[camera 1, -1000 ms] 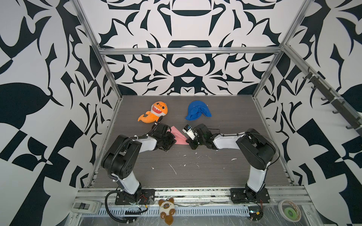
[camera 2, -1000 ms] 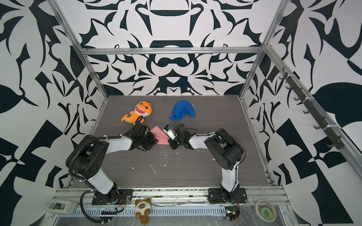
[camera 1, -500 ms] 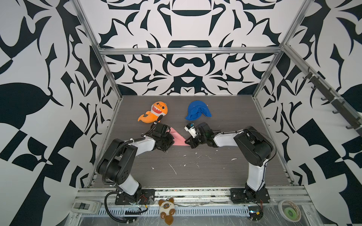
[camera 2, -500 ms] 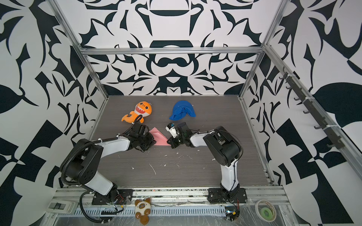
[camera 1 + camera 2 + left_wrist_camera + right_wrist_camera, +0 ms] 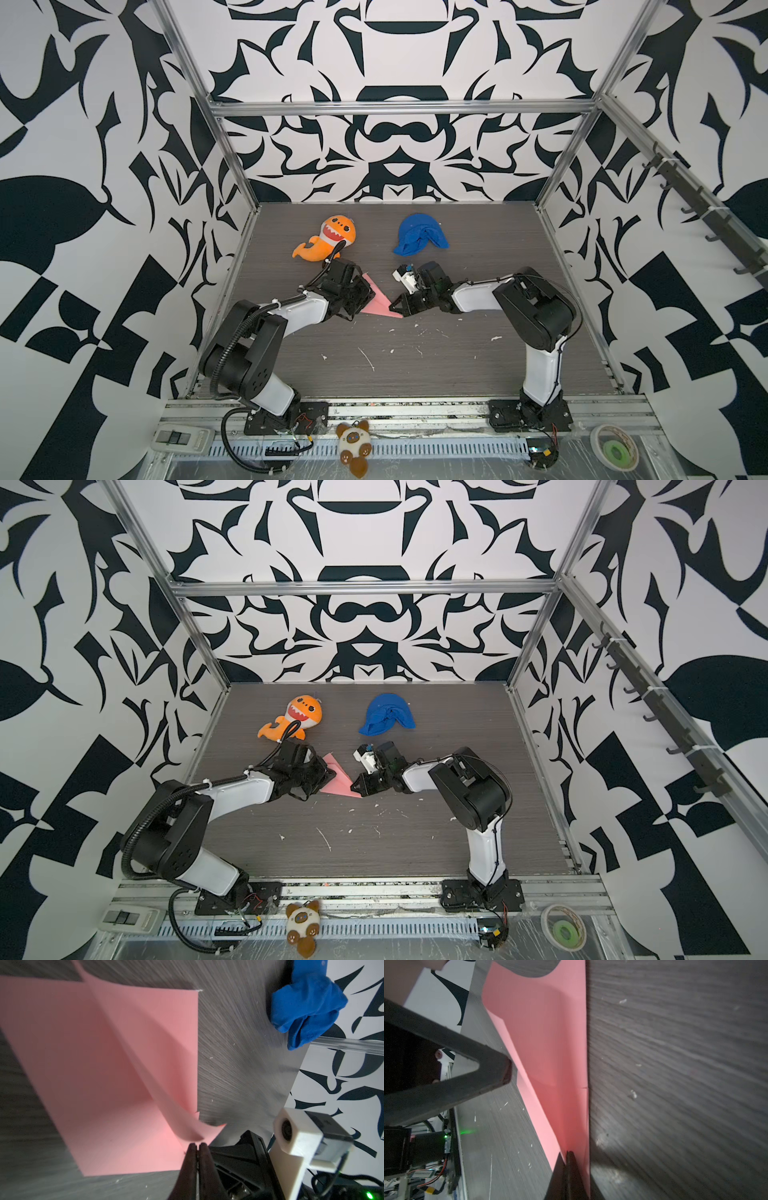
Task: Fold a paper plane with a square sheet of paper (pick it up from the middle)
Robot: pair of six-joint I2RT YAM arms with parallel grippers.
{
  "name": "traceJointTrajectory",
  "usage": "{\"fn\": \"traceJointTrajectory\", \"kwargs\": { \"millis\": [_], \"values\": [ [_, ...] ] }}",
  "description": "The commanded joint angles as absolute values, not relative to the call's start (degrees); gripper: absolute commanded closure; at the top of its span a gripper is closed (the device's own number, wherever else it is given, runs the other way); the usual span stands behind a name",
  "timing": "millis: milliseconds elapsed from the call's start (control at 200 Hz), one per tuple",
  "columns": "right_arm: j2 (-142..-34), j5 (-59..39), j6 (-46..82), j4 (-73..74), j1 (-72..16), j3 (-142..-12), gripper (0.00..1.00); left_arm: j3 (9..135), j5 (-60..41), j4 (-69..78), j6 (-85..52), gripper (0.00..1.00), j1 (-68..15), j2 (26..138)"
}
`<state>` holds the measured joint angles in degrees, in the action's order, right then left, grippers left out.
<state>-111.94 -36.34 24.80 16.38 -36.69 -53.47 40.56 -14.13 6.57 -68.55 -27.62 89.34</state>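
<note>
The square sheet of paper (image 5: 380, 306) is pink and folded to a pointed outline with a raised central ridge. It lies low over the grey table (image 5: 415, 374) between my two grippers in both top views. My left gripper (image 5: 198, 1145) is shut but empty, just above the paper. My right gripper (image 5: 569, 1154) is shut on the narrow pointed end, and a strip of the paper (image 5: 550, 1043) runs alongside one finger. In a top view the left gripper (image 5: 371, 297) and the right gripper (image 5: 394, 310) nearly face each other.
An orange shark plush (image 5: 332, 239) lies just behind the left gripper, and a blue cloth lump (image 5: 419, 239) behind the right one. White paper scraps (image 5: 365, 357) dot the table toward the front. Metal frame posts and patterned walls close in the sides and back.
The left gripper has risen a little. The pink paper still shows between the grippers.
</note>
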Motion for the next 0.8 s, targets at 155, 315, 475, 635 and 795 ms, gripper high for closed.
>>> {"fn": "traceJointTrajectory", "kwargs": {
  "millis": [155,315,475,635,795],
  "values": [
    [-113.9,-39.6,30.0,14.7,-35.9,-54.1,0.97,39.9,-15.8,9.4,-68.0,0.91,-28.1,91.5],
    [-114.7,-40.0,31.4,13.3,-35.4,-54.7,0.97,40.5,-16.7,10.5,-67.9,0.91,-28.4,93.4],
    [-115.6,-40.9,32.8,11.2,-34.6,-55.6,0.95,40.7,-17.1,11.7,-68.2,0.91,-28.5,95.2],
    [-116.4,-41.3,33.8,8.6,-34.2,-56.7,0.94,40.9,-17.4,12.4,-68.3,0.91,-28.5,96.4],
    [-117.4,-41.1,34.4,4.8,-33.8,-58.4,0.94,40.8,-17.1,12.7,-68.6,0.91,-28.5,96.9]
  ]
}}
